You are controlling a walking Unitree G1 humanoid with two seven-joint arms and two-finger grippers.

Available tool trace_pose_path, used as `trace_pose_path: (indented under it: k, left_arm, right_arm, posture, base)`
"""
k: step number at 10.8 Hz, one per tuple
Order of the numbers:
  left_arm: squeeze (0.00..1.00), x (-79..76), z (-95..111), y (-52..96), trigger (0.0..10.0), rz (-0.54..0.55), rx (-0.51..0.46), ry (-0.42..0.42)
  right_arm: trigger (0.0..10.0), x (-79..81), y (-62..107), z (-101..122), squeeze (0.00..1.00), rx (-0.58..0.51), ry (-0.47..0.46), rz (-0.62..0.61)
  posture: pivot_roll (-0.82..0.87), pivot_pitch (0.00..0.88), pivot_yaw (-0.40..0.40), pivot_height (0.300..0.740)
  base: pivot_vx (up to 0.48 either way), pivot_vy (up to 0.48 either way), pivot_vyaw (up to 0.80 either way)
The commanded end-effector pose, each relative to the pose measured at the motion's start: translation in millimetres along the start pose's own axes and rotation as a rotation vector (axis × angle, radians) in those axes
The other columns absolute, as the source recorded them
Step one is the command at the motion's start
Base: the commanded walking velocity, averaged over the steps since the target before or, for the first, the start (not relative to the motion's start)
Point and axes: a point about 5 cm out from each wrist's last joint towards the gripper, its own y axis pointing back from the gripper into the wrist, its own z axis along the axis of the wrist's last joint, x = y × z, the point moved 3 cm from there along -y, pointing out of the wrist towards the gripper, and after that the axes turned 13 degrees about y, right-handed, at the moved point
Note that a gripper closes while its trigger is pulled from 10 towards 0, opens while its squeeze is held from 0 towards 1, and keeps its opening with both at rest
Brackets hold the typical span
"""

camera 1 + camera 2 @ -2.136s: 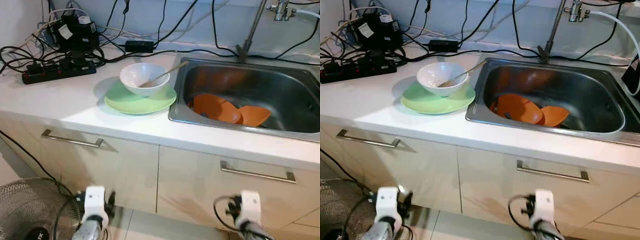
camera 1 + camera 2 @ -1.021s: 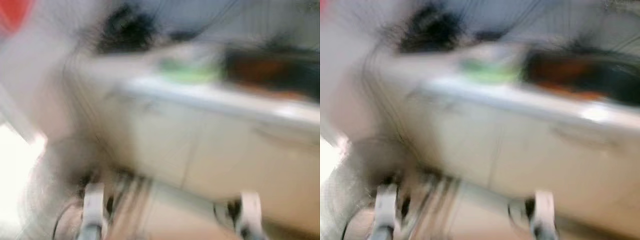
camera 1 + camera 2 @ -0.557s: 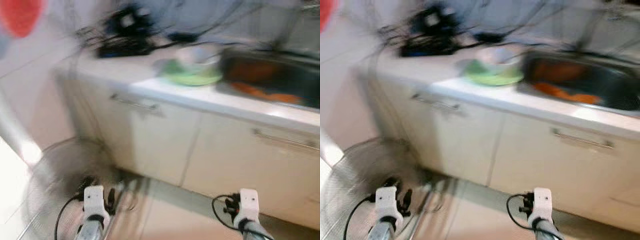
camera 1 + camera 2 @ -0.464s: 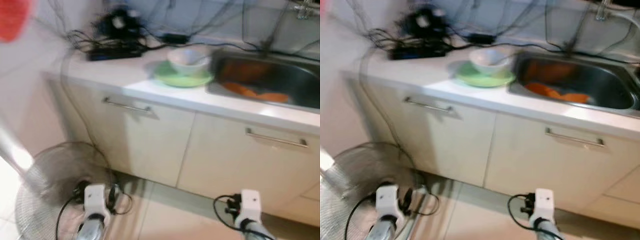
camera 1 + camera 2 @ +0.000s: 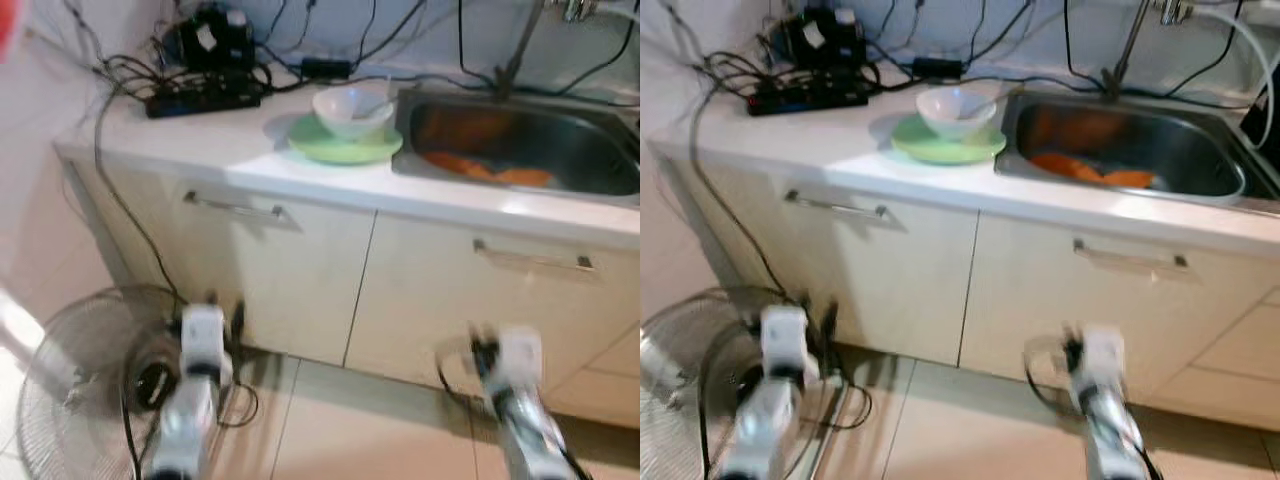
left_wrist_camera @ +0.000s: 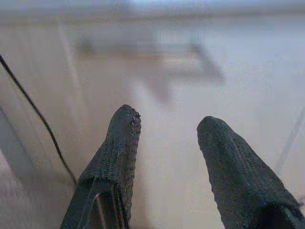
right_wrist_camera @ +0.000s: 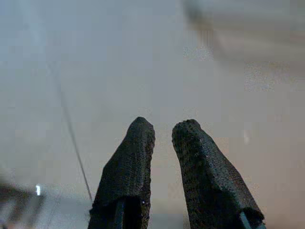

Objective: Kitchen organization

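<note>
A white bowl with a spoon in it sits on a green plate on the white counter, just left of the steel sink. Orange dishes lie in the sink. Both arms hang low in front of the cabinet doors, well below the counter. My left gripper is open, with nothing between its fingers, facing a cabinet door and its handle. My right gripper has a narrow gap between its fingers, holds nothing and faces a pale door.
A black power strip, an adapter and tangled cables fill the counter's back left. A floor fan stands low on the left beside my left arm. Cabinet handles stick out. The faucet rises behind the sink.
The whole picture has shifted and blurred: the camera has drawn back, so the counter looks farther off and more floor shows. Both arms reach higher in the picture. The dishes stay put.
</note>
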Motion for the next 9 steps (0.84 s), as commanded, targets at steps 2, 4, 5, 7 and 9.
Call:
trace_pose_path:
  k: [2, 4, 5, 7, 9]
  left_arm:
    - [0.00, -16.2, 41.2, -20.1, 10.0, -0.049, -0.162, -0.018]
    - [0.00, -34.5, 65.6, -27.9, 10.0, -0.102, -0.241, 0.003]
    - [0.00, -37.2, 59.4, -24.4, 10.0, -0.104, -0.221, 0.008]
    - [0.00, -39.1, 55.2, -20.5, 10.0, -0.109, -0.197, 0.000]
    - [0.00, -41.5, 64.5, -22.2, 10.0, -0.125, -0.220, -0.020]
  right_arm:
    - [10.0, 12.0, -14.8, 51.5, 0.00, -0.221, 0.034, 0.034]
    - [10.0, 28.0, -20.1, 88.3, 0.00, -0.359, 0.021, 0.072]
    - [10.0, 31.2, -17.3, 87.3, 0.00, -0.358, 0.019, 0.080]
    - [10.0, 27.8, -13.3, 89.3, 0.00, -0.361, 0.009, 0.059]
    - [10.0, 27.1, -10.6, 105.4, 0.00, -0.424, 0.010, 0.046]
  posture:
    - [0.22, 0.000, -0.007, 0.725]
    - [0.22, 0.000, -0.010, 0.725]
    - [0.22, 0.000, -0.015, 0.725]
    - [0.22, 0.000, -0.016, 0.725]
    - [0.22, 0.000, -0.013, 0.725]
  base:
    - [0.000, 0.000, 0.00]
    - [0.000, 0.000, 0.00]
    - [0.345, 0.000, 0.00]
    - [0.480, 0.000, 0.00]
    - [0.480, 0.000, 0.00]
